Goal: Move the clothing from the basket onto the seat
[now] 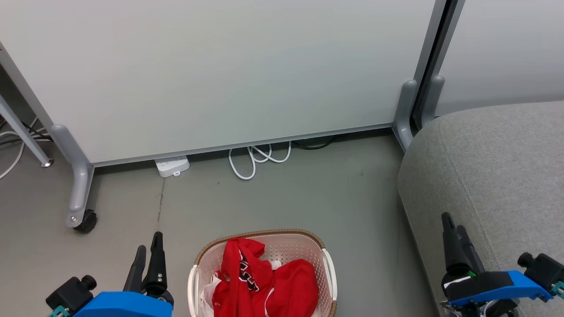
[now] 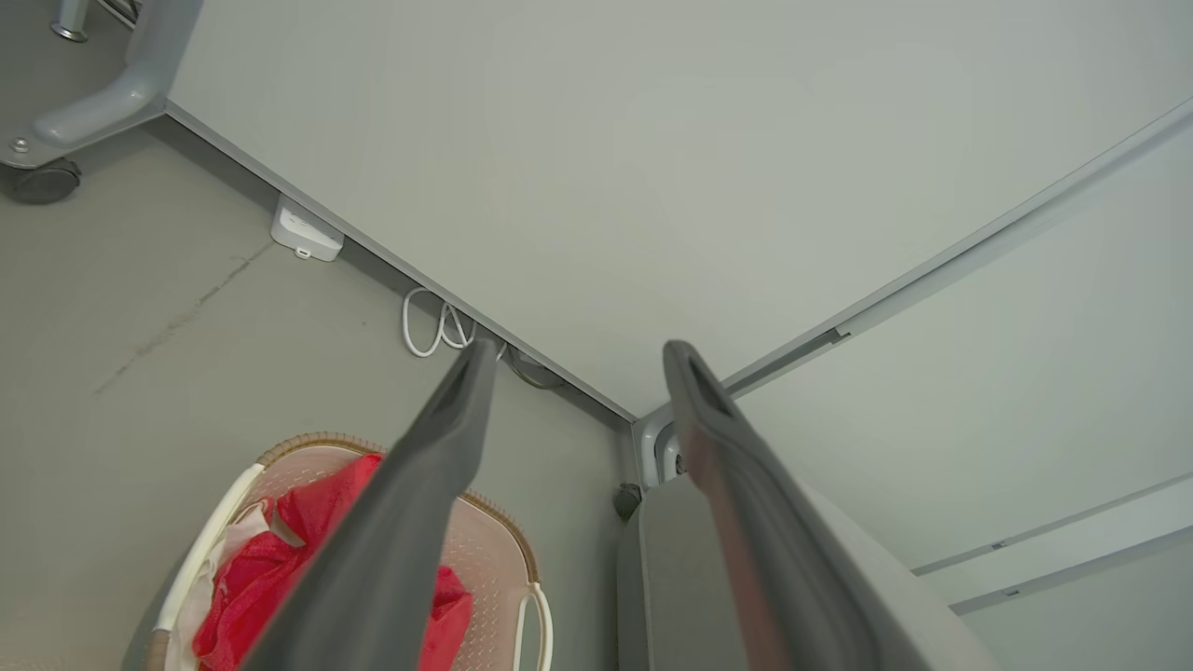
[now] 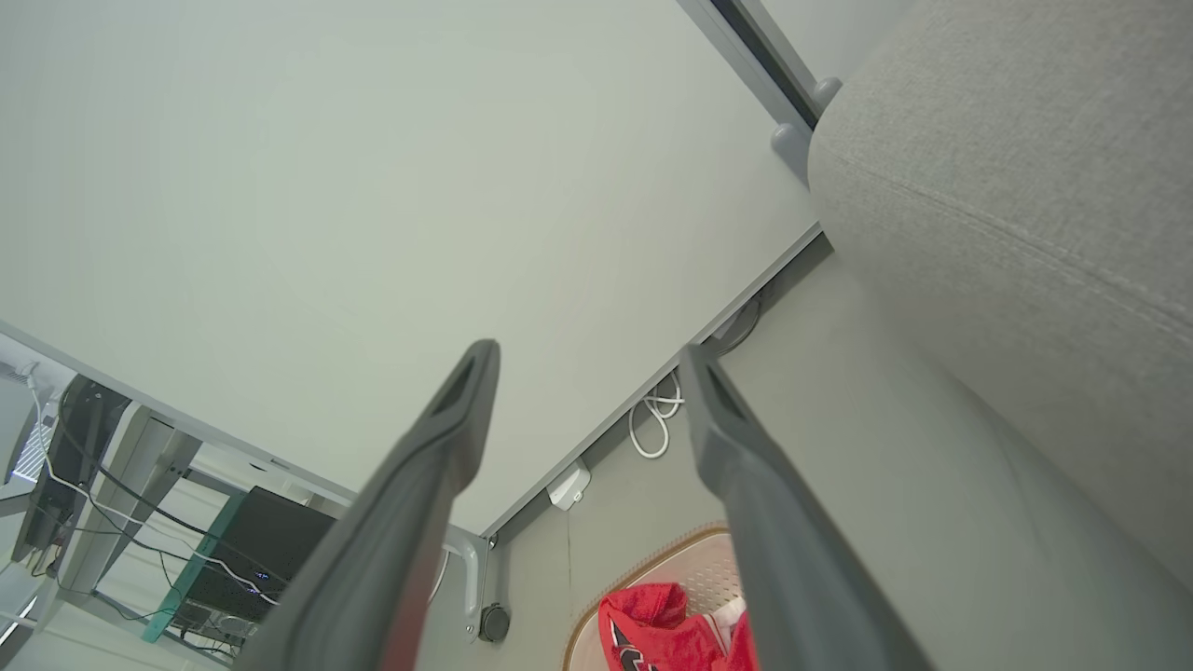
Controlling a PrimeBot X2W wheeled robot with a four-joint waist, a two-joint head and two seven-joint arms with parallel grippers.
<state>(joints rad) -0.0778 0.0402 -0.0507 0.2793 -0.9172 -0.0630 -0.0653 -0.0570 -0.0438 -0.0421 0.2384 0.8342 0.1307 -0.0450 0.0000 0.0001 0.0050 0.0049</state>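
1. The left gripper (image 1: 149, 242) is hovering at the lower left of the head view, just beside the basket. In its wrist view the left gripper (image 2: 582, 352) is holding its two dark fingers spread apart, with nothing between them.
2. The right gripper (image 1: 454, 223) is hanging at the lower right, over the front edge of the seat. In its wrist view the right gripper (image 3: 589, 354) is likewise standing wide open and empty.
3. The basket (image 1: 291, 251) is sitting on the floor (image 1: 308, 193) between the two grippers, its brown rim facing up and its white handles showing on both sides.
4. The clothing (image 1: 264, 281) is lying bunched inside the basket, red with white patches and a bit of black-and-white lettering. It is also showing in the left wrist view (image 2: 252, 587) and the right wrist view (image 3: 652, 624).
5. The seat (image 1: 498, 167) is standing to the robot's right of the basket, apart from it, its grey fabric top lying bare.
6. Farther off, a white cable (image 1: 255, 158) is lying looped on the floor beside a white power strip (image 1: 172, 166), both at the foot of the panel.
7. The pale partition panel (image 1: 220, 66) is standing behind everything on grey legs, with a black caster (image 1: 87, 221) showing at its left foot.
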